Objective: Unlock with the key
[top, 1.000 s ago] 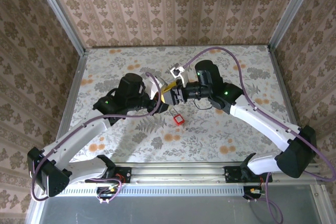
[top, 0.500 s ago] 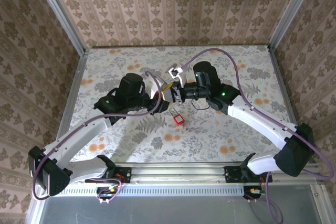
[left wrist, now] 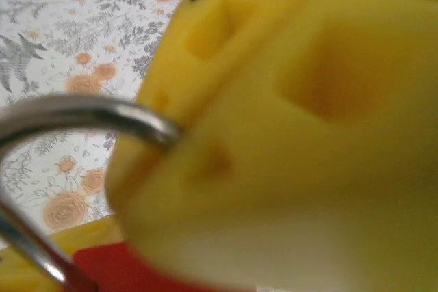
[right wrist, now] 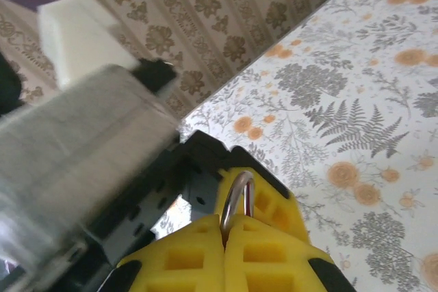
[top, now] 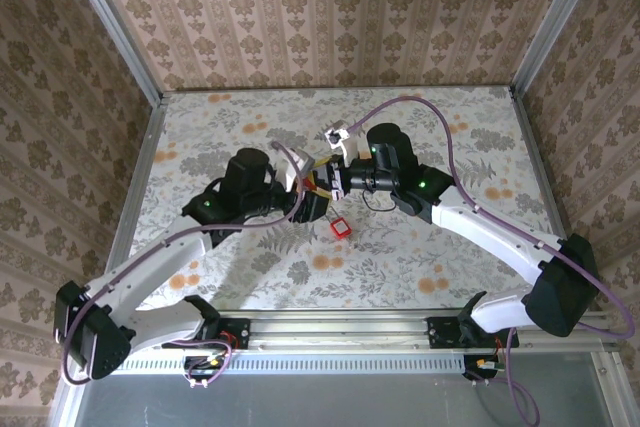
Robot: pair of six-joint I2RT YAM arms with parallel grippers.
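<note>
Your right gripper [right wrist: 227, 232] has its yellow pads pressed together on a thin silver wire shackle [right wrist: 236, 193], whose loop stands up out of the seam. In the left wrist view that shackle runs down into a small red padlock body [left wrist: 116, 271]. Your left gripper [top: 311, 197] sits nose to nose with the right one over the floral table [top: 430, 247]; its jaws are apart. The tiny key is too small to pick out among the fingers. A small red tag [top: 340, 228] lies on the table, just on the near side of the grippers.
</note>
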